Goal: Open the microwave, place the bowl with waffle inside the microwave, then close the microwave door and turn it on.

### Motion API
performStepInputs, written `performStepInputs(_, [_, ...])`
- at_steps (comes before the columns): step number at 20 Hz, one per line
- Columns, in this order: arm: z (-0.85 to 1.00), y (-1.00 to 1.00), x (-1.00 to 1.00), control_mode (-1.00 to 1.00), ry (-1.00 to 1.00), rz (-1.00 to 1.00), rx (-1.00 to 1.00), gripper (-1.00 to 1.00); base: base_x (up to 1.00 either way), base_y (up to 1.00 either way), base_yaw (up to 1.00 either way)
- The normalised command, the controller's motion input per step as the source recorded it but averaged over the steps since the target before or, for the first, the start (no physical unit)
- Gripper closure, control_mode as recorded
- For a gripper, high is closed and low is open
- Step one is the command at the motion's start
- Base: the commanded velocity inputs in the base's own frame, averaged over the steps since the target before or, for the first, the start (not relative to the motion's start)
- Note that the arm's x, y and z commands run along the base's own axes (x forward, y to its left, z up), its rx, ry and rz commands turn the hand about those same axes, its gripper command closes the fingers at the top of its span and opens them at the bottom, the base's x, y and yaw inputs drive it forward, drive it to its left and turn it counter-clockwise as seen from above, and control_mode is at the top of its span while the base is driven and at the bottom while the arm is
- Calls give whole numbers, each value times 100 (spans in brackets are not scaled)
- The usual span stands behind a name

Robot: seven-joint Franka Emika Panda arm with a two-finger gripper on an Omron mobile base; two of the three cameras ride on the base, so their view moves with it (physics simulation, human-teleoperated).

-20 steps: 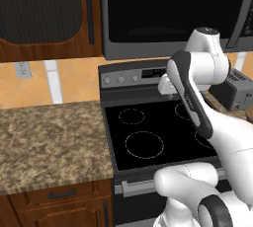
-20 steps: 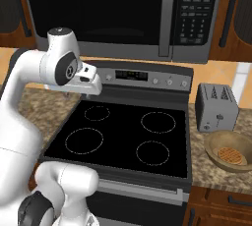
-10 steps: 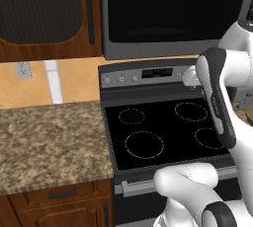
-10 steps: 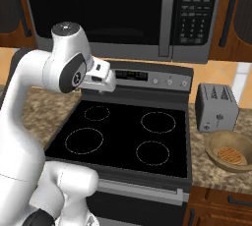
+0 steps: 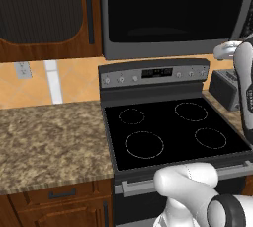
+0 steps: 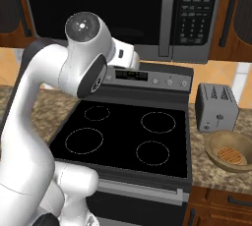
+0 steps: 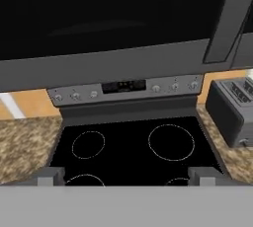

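Granite counter, black stove, microwave above, gripper wide open, empty

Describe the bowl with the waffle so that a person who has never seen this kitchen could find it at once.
Start at the black stove under the microwave. On the stone counter to its right stands a grey toaster, and the bowl sits just in front of it. It is the round wooden dish holding a golden waffle, unlike the boxy metal toaster.
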Motion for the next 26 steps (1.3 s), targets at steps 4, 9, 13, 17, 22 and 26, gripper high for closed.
performStepInputs(4, [68, -32, 9, -100, -22, -12, 0, -100, 0, 0, 0])
performStepInputs(9, [57, -31, 30, -100, 0, -9, 0, -100, 0, 0, 0])
performStepInputs(13, [8, -30, 33, -100, -1, -7, 0, -100, 0, 0, 0])
performStepInputs(17, [9, -37, 36, -100, 1, -5, 0, -100, 0, 0, 0])
performStepInputs(22, [0, -47, 31, -100, 2, 0, 1, -100, 0, 0, 0])
performStepInputs(26, [0, -39, 28, -100, -1, 4, 2, -100, 0, 0, 0])
